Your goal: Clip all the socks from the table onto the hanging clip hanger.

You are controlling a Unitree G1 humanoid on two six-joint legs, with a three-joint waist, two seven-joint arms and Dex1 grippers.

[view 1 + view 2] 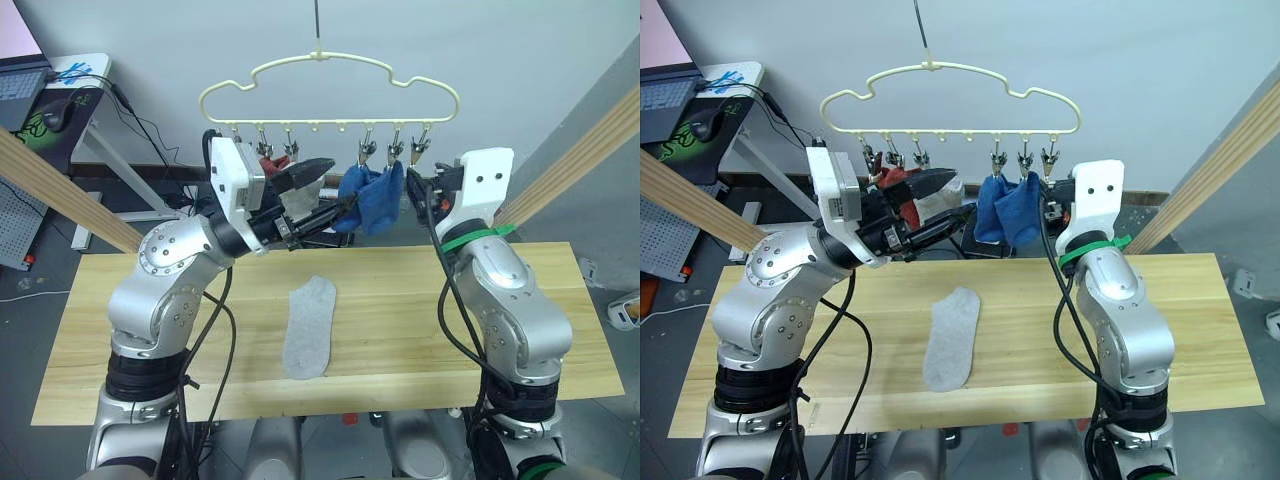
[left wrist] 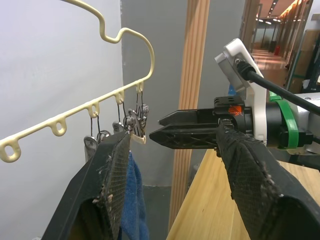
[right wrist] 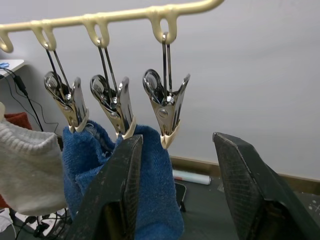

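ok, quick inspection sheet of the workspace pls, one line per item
Surface: pale wood table, one light grey sock lying flat on it.
Job's things: clip hanger hanging above; blue socks clipped toward its right; a rust-red sock and another grey sock hang toward its left.
Clutter: nothing seen on the table.
Grippers: left gripper open, raised near the clips; right gripper open, facing the outermost clip, which holds nothing.
Cables: black leads along both arms; more on the floor behind.
Surroundings: desk with laptop, wooden poles, grey wall.

Both arms are raised, the left end effector (image 2: 172,165) and right end effector (image 3: 177,185) spread open.
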